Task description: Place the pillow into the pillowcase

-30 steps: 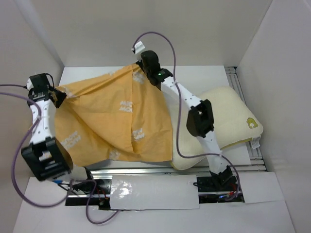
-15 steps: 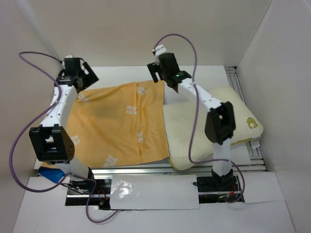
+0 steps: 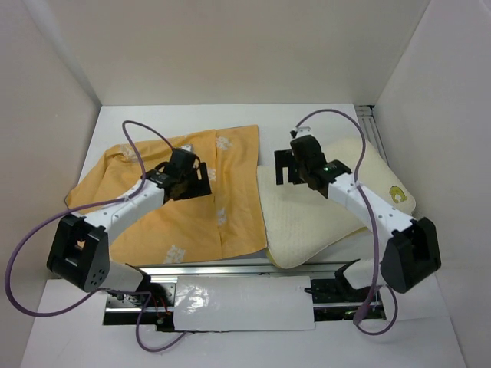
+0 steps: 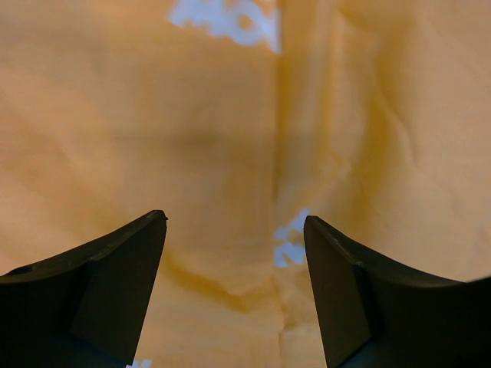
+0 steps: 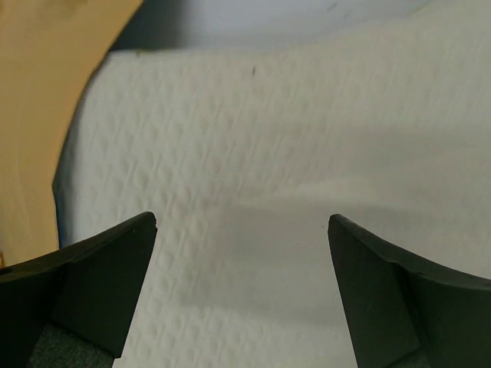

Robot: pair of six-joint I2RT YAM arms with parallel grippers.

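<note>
Top view: the pillowcase (image 3: pixel 238 203) lies orange face up on the tabletop (image 3: pixel 307 123), with the pillow (image 3: pixel 307 230) just beside it on the right.
Left wrist: the left end effector (image 4: pixel 234 230) is spread over the orange cloth, empty.
Right wrist: the right end effector (image 5: pixel 242 230) is spread over the pillow, empty.
</note>
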